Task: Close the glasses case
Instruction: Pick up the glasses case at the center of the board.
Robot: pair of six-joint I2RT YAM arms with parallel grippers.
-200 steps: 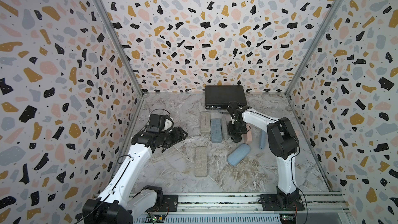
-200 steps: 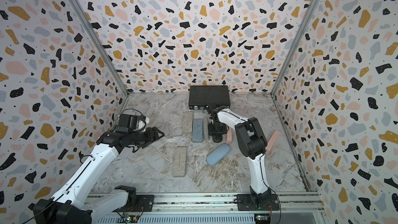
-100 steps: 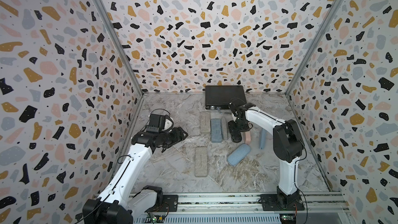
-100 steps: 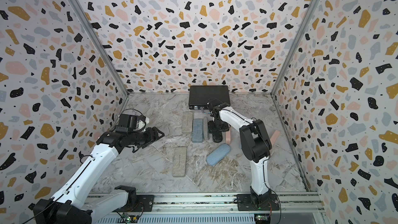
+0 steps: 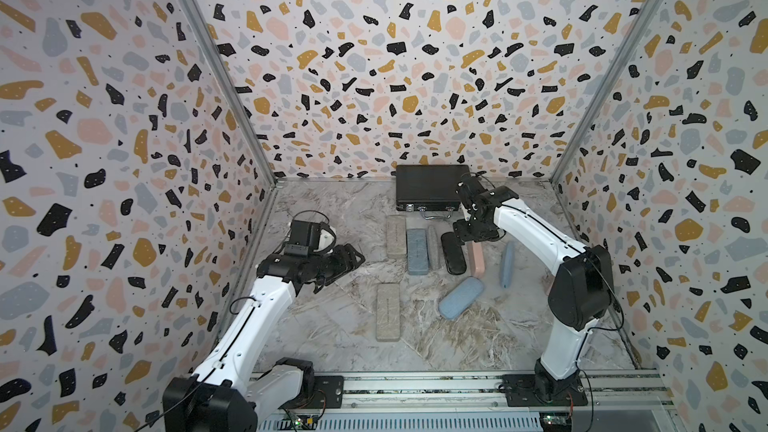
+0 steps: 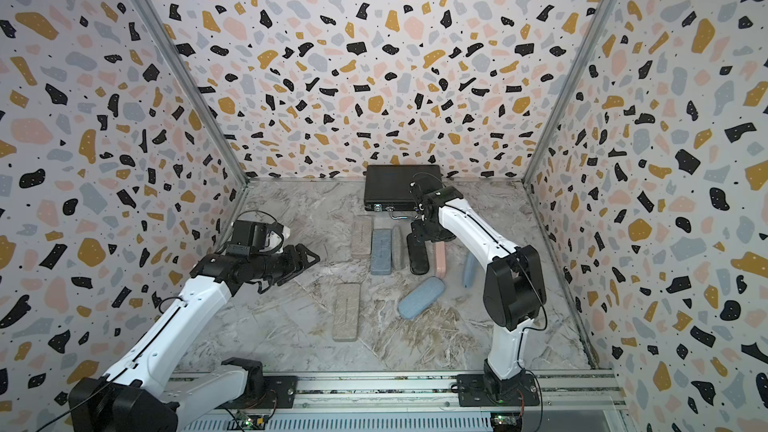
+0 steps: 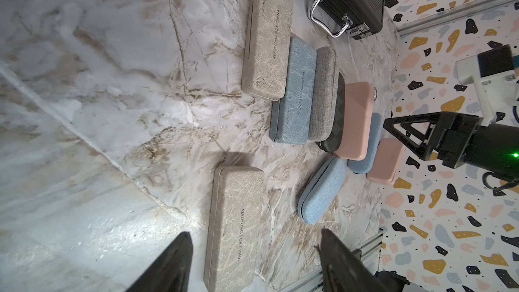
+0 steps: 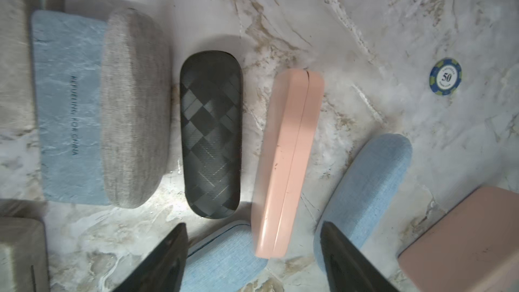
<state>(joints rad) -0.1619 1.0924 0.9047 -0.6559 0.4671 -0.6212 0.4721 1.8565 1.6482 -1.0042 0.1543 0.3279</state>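
1. A black briefcase [image 5: 430, 187] lies shut at the back of the surface [image 5: 332, 222], its handle toward the arms' bases; every place below is told from it.
2. The pink glasses case [image 8: 289, 164] lies just in front of the briefcase's right corner; it stands on its long edge with the seam up; the seam looks shut, with a small dark nick at one end.
3. The right arm [image 5: 536, 226] reaches in beside the briefcase; its jaws hang over the end of the pink case nearest the briefcase, spread wide and holding nothing.
4. A black woven case [image 8: 210, 133] lies beside the pink one, in front of the briefcase's handle; leftward from it run a grey fabric case [image 8: 134, 108], a blue marbled case [image 5: 417, 251] and a beige case [image 5: 395, 236], all shut.
5. A light blue fabric case [image 5: 461, 297] and a second beige case [image 5: 388, 311] lie farther in front of the briefcase.
6. The left arm [image 5: 257, 305] is well to the briefcase's left and nearer the bases; its jaws are wide and empty above the surface.
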